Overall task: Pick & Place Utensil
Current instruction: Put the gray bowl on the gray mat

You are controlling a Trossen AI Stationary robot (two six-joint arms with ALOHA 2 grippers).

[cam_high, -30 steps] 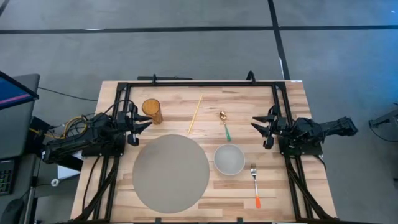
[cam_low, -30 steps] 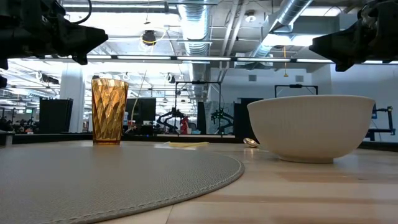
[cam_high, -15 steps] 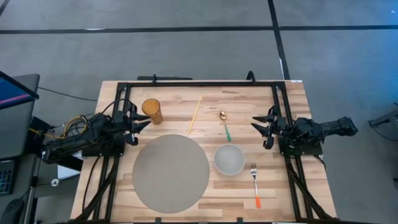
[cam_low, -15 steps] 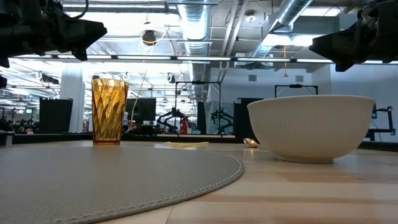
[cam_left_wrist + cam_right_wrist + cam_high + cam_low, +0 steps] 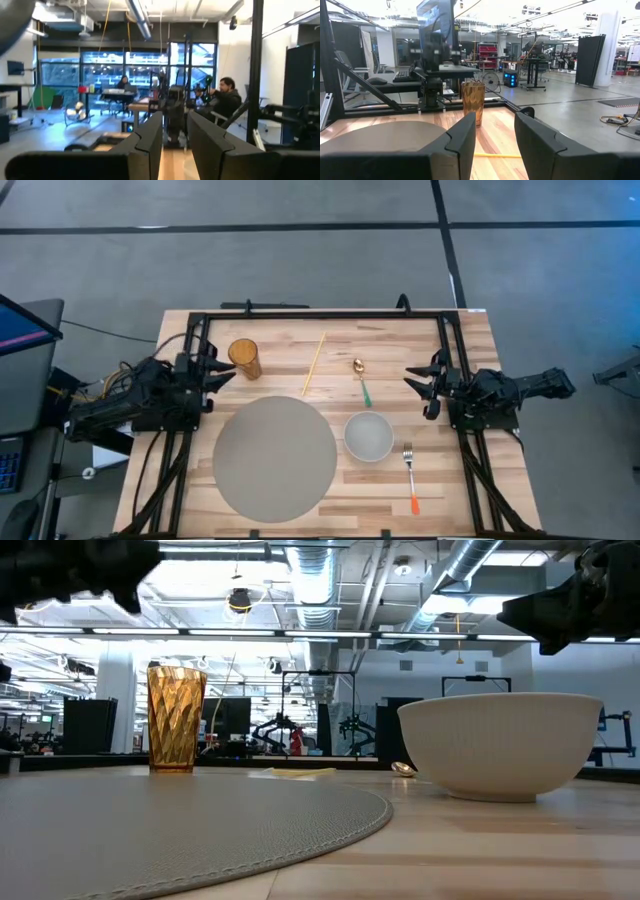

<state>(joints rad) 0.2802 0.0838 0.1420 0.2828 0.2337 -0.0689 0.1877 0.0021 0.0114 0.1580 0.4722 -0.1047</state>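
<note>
A spoon (image 5: 361, 380) with a gold bowl and green handle lies flat on the wooden table, far of centre. A fork (image 5: 410, 478) with an orange handle lies near the right front. A yellow chopstick (image 5: 314, 363) lies to the left of the spoon. My left gripper (image 5: 222, 372) is open and empty, above the table's left side beside an amber cup (image 5: 244, 358). My right gripper (image 5: 412, 380) is open and empty, above the right side, to the right of the spoon. In each wrist view the fingers (image 5: 150, 135) (image 5: 462, 137) stand apart.
A round grey placemat (image 5: 275, 457) covers the near left of the table. A white bowl (image 5: 369, 436) stands to its right, between the spoon and the fork. A black frame (image 5: 320, 315) runs along the table's far edge and its sides. People sit in the room beyond.
My left gripper has risen and drawn back a little toward the table's left edge; in the low view it now shows higher and farther left. My right gripper and the things on the table have kept still.
</note>
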